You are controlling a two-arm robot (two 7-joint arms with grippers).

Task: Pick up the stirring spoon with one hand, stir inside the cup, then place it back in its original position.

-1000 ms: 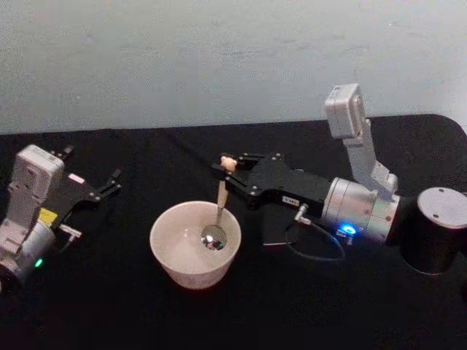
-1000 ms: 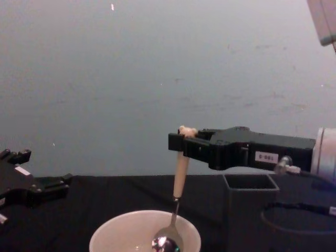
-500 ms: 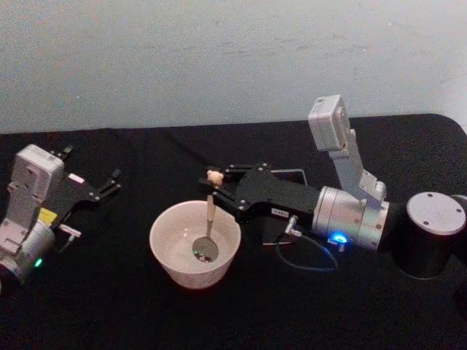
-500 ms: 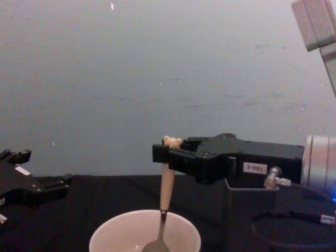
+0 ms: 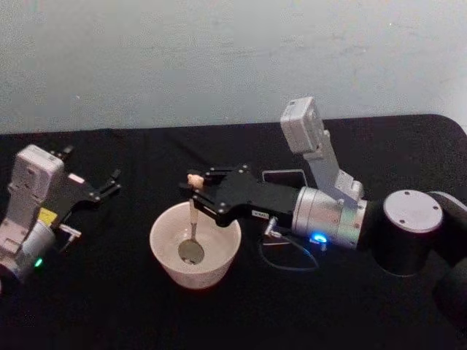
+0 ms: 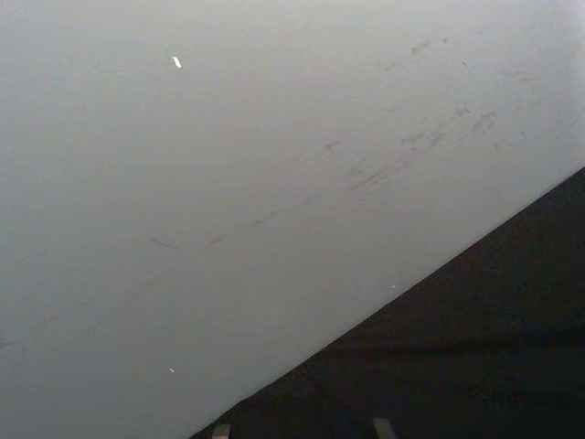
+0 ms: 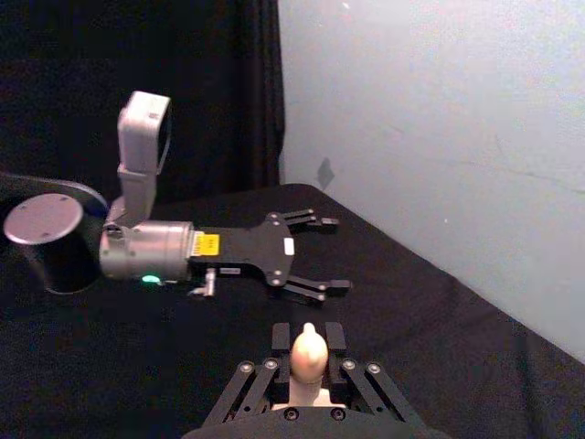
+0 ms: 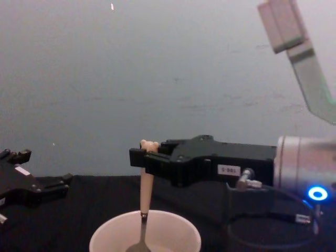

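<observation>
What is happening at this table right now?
The right gripper holds the spoon by the top of its handle, with the bowl down inside the cup. It looks like the stirring step. The left gripper rests open at the left side of the table, touching nothing. The dark holder stands behind the right gripper.

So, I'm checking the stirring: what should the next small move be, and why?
Probably circle the right gripper slightly above the cup: it is shut on the stirring spoon, whose bowl sits inside the cup near its middle, with room to stir. The left gripper sits idle at the left.
</observation>
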